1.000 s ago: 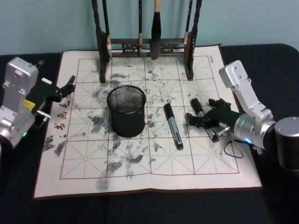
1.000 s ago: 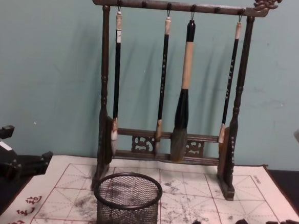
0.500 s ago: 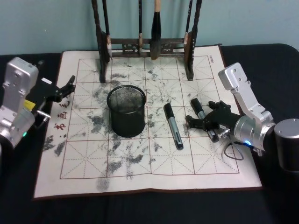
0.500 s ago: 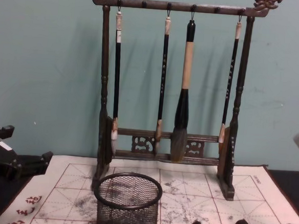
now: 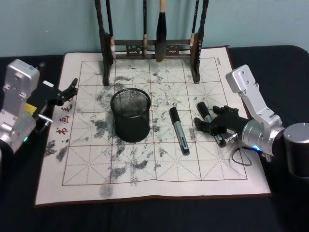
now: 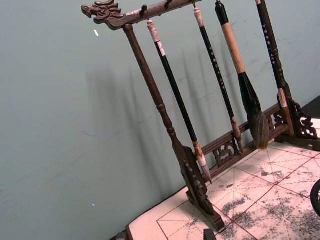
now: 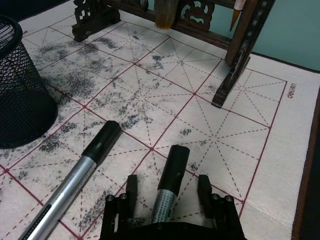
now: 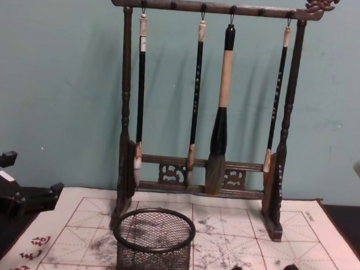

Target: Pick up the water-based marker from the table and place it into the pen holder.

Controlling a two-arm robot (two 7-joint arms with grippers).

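Two markers with silver barrels and black caps lie on the ink-stained grid mat [image 5: 96, 169]. One marker [image 5: 178, 131] [image 7: 75, 177] lies just right of the black wire-mesh pen holder [image 5: 130, 115] [image 8: 154, 241] [image 7: 20, 90]. The other marker [image 5: 208, 117] [image 7: 169, 182] lies farther right. My right gripper [image 5: 212, 124] [image 7: 167, 192] is open and low over it, one finger on each side of its barrel, not closed on it. My left gripper [image 5: 67, 92] [image 8: 21, 195] hangs open over the mat's left edge, holding nothing.
A tall dark wooden rack of calligraphy brushes [image 5: 152, 46] [image 8: 206, 112] [image 6: 200, 165] stands at the mat's back edge, behind the pen holder. The table around the mat is black. A teal wall rises close behind the rack.
My right gripper has sunk a little lower around the right-hand marker, dropping toward the chest view's bottom edge. The markers, pen holder and left arm have not moved.
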